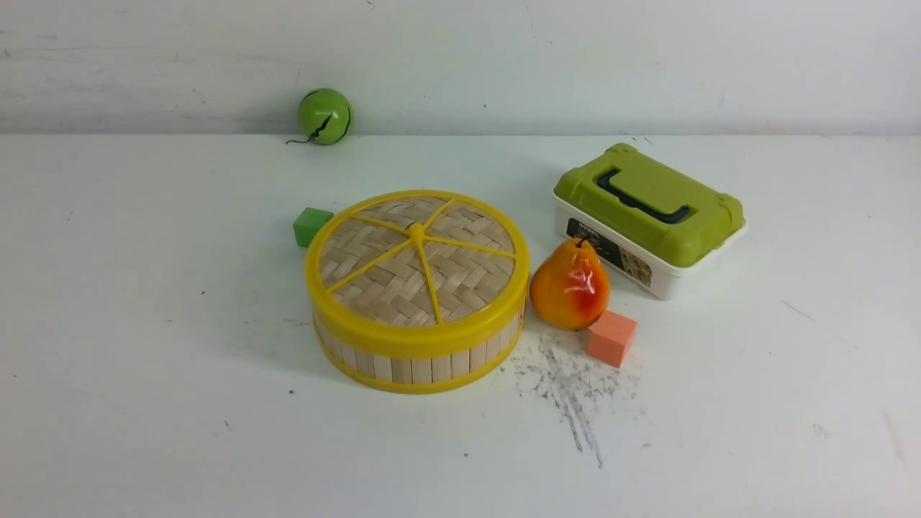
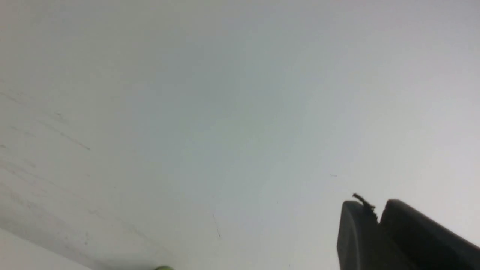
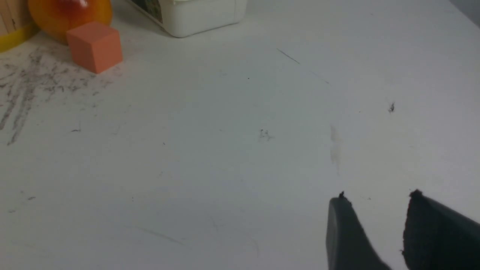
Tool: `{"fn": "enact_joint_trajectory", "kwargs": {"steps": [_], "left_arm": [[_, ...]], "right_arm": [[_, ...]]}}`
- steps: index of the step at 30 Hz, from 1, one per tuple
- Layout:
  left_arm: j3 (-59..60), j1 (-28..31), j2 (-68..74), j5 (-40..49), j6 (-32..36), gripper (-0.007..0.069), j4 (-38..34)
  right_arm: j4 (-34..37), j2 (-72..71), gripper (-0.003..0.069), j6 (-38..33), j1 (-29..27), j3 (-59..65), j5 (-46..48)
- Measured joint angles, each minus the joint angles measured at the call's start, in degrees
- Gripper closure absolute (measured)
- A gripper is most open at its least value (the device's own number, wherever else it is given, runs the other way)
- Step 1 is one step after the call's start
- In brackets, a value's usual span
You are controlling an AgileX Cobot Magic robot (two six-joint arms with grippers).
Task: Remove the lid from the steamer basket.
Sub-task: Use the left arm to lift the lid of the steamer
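In the front view the round woven lid [image 1: 417, 262], yellow-rimmed with yellow spokes and a small centre knob, sits on the steamer basket [image 1: 421, 360] at the table's middle. No arm shows in that view. My left gripper [image 2: 377, 212] appears in the left wrist view with its dark fingers pressed together, shut on nothing, facing blank white wall. My right gripper [image 3: 378, 200] stands open over bare table in the right wrist view, well away from the basket, whose yellow bottom rim [image 3: 11, 39] peeks in at a corner.
A pear [image 1: 570, 285] and an orange cube [image 1: 611, 337] sit right of the basket. A white box with a green lid [image 1: 650, 216] lies behind them. A green cube [image 1: 311, 225] touches the basket's back left. A green ball [image 1: 324, 116] rests by the wall.
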Motion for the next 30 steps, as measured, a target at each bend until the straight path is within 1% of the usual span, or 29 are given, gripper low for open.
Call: {"fn": "enact_joint_trajectory", "kwargs": {"steps": [1,2,4,5,7,8,10,13,14,17,21,22,23,24,25,26,27,28,29,30], "left_arm": [[-3.4,0.0,2.1,3.8,1.0,0.0618,0.4],[-6.1,0.0,4.1,6.9,2.0,0.0637,0.9],[-13.5,0.0,10.7,15.3,3.3,0.0637,1.5],[-14.2,0.0,11.3,16.1,3.5,0.0637,1.6],[-22.2,0.0,20.0,26.3,4.1,0.0637,1.9],[-24.7,0.0,23.3,30.0,4.2,0.0637,2.0],[-28.4,0.0,29.1,35.4,4.3,0.0637,2.4],[-30.3,0.0,38.2,40.3,4.3,0.0637,2.8],[-30.4,0.0,38.8,40.7,4.3,0.0637,2.8],[-31.5,0.0,48.3,45.9,4.7,0.0637,-0.4],[-34.7,0.0,57.8,53.4,13.0,0.0637,-10.8],[-34.7,0.0,58.2,53.7,13.6,0.0637,-11.5],[-36.4,0.0,61.7,55.7,18.6,0.0637,-18.3],[-36.6,0.0,62.1,56.1,19.9,0.0637,-19.2],[-38.1,0.0,65.2,58.2,25.5,0.0637,-26.4],[-39.0,-0.2,66.3,59.0,27.6,0.0637,-28.9],[-40.3,-0.8,69.0,60.6,32.2,0.0637,-33.8],[-40.6,-0.9,69.4,60.6,32.2,0.0637,-34.4],[-42.9,-2.7,72.2,62.4,36.0,0.0637,-37.6],[-44.6,-4.0,73.9,63.1,37.0,0.0637,-38.4]], "right_arm": [[0.0,0.0,0.0419,0.0,0.0,0.0,0.0],[0.0,0.0,0.0419,0.0,0.0,0.0,0.0],[0.0,0.0,0.0419,0.0,0.0,0.0,0.0],[0.0,0.0,0.0419,0.0,0.0,0.0,0.0],[0.0,0.0,0.0419,0.0,0.0,0.0,0.0],[0.0,0.0,0.0419,0.0,0.0,0.0,0.0],[0.0,0.0,0.0419,0.0,0.0,0.0,0.0],[0.0,0.0,0.0419,0.0,0.0,0.0,0.0],[0.0,0.0,0.0419,0.0,0.0,0.0,0.0],[0.0,0.0,0.0419,0.0,0.0,0.0,0.0],[0.0,0.0,0.0419,0.0,0.0,0.0,0.0],[0.0,0.0,0.0419,0.0,0.0,0.0,0.0],[0.0,0.0,0.0419,0.0,0.0,0.0,0.0],[0.0,0.0,0.0419,0.0,0.0,0.0,0.0],[0.0,0.0,0.0419,0.0,0.0,0.0,0.0],[0.0,0.0,0.0419,0.0,0.0,0.0,0.0],[0.0,0.0,0.0419,0.0,0.0,0.0,0.0],[0.0,0.0,0.0419,0.0,0.0,0.0,0.0],[0.0,0.0,0.0419,0.0,0.0,0.0,0.0],[0.0,0.0,0.0419,0.0,0.0,0.0,0.0]]}}
